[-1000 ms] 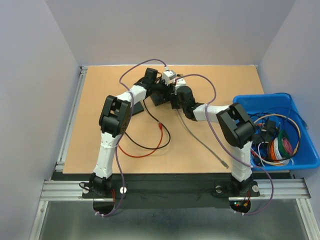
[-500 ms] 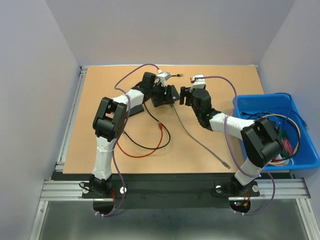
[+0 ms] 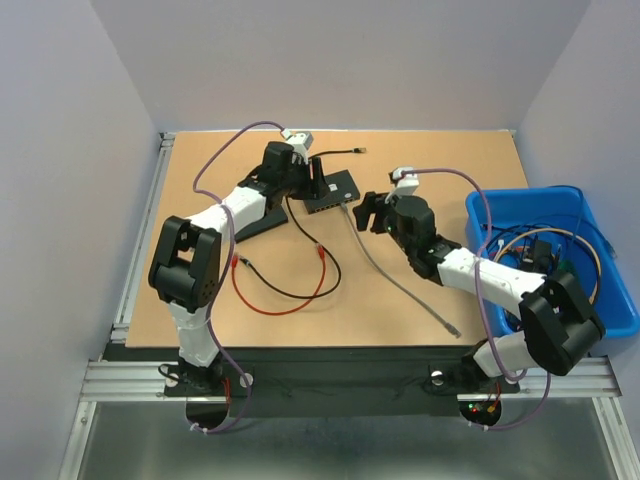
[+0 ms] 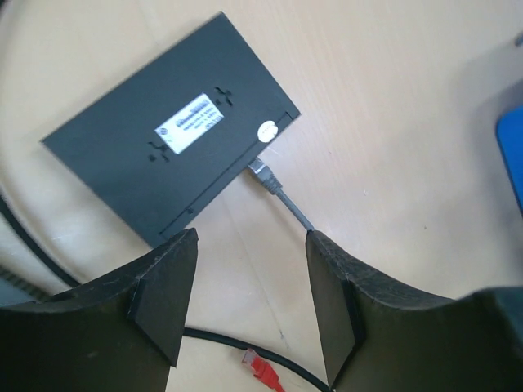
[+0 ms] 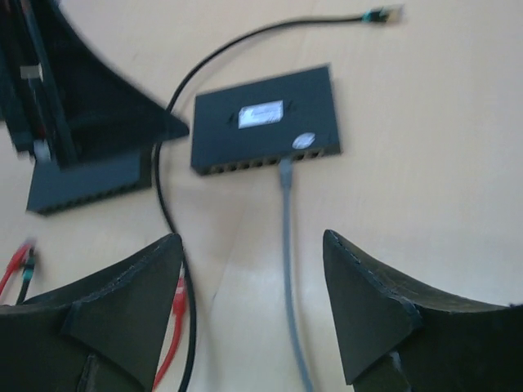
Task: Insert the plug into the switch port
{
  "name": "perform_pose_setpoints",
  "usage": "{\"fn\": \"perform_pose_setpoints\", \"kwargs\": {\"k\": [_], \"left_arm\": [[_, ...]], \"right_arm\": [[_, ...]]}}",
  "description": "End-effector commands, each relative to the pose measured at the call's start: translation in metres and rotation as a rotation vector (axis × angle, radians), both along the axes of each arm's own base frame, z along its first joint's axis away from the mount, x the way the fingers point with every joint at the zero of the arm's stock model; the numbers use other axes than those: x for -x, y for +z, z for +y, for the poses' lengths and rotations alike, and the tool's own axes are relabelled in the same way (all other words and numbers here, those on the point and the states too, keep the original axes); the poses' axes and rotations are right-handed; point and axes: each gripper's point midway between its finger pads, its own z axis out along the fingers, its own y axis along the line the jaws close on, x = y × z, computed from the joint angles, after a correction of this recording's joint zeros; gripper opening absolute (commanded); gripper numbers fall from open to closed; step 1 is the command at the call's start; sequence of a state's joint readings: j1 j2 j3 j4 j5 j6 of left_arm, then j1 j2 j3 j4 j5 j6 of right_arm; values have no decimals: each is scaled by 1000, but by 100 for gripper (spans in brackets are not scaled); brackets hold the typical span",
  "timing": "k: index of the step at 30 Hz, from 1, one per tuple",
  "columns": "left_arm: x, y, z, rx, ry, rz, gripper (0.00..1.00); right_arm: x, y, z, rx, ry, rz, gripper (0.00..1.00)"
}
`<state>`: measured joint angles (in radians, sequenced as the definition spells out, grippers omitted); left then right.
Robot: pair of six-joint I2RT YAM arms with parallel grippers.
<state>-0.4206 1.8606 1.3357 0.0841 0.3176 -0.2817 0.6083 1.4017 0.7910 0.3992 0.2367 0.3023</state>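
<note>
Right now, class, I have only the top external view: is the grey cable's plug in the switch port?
Observer: In the right wrist view the grey plug meets the port row of the switch, under the round white sticker; it looks inserted.
Operator: Is either gripper holding the cable?
Observer: No. In the left wrist view the left gripper is open, gripping nothing.
Operator: And the right?
Observer: The right gripper is open too; the grey cable lies on the table below it.
</note>
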Motion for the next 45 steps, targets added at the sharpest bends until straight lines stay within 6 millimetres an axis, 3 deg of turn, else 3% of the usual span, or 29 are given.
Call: {"fn": "perform_pose_setpoints", "kwargs": {"k": [1, 11, 21, 24, 30, 32, 36, 41, 45], "left_arm": [[-17, 9, 33, 1, 161, -23, 67], [-40, -25, 43, -51, 219, 34, 67], [-59, -69, 22, -29, 207, 122, 67], [-68, -63, 7, 1, 186, 117, 67], [-82, -50, -60, 59, 103, 106, 67], [-77, -49, -87, 91, 53, 118, 67], [-75, -47, -123, 151, 9, 147, 67], [-71, -25, -126, 180, -20, 111, 67], [-72, 7, -90, 172, 24, 48, 67]], "right_arm": [[34, -20, 19, -43, 70, 84, 74], [63, -28, 8, -65, 70, 97, 75], [70, -21, -5, -54, 43, 70, 76], [70, -18, -10, -41, 31, 57, 77], [65, -18, -23, -9, -33, 41, 79], [64, -19, -25, 1, -43, 44, 79], [64, -18, -27, 0, -56, 45, 79], [68, -16, -26, -2, -41, 50, 80], [71, -21, -15, -3, 18, 73, 79]]}}
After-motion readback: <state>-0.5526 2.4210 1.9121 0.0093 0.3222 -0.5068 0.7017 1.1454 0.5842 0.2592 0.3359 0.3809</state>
